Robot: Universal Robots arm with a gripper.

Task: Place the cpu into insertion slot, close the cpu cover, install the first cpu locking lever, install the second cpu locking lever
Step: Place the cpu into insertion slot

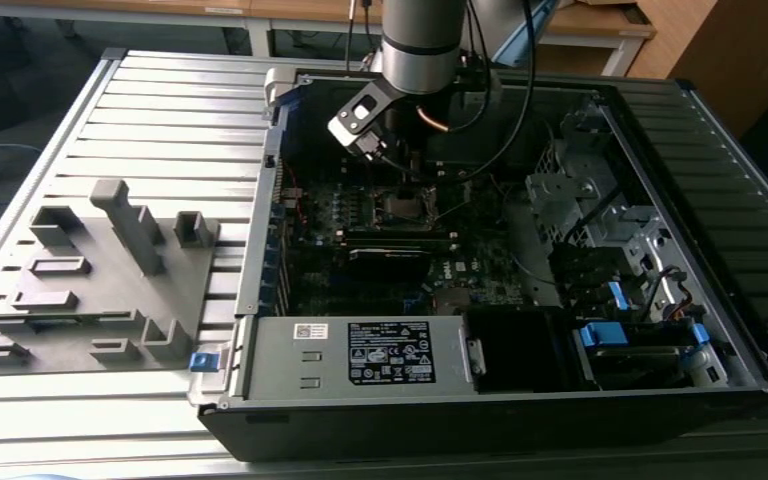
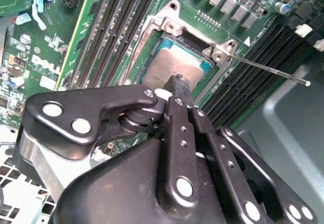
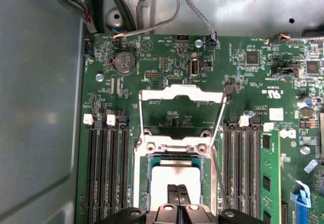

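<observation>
on the exterior view's left a grey parts tray lies on the table, well apart from the work. just to its right the open computer case holds the green board, and the gripper hangs over the socket at the case's far end.

in both wrist views the chip lies flat inside the socket, between two banks of long black memory slots. the fingertips are pressed together with nothing between them, right over the chip's near edge; whether they touch its top cannot be told. the cover is swung open off the socket on its far side, board showing through its cut-out. to the right, in the second wrist view, a thin locking lever sticks out loose from the socket's corner.

by my reading the chip is placed and the cover step is in hand, not yet done. closing it calls for catching the frame's far edge and swinging it over the chip, clear of the lever.
</observation>
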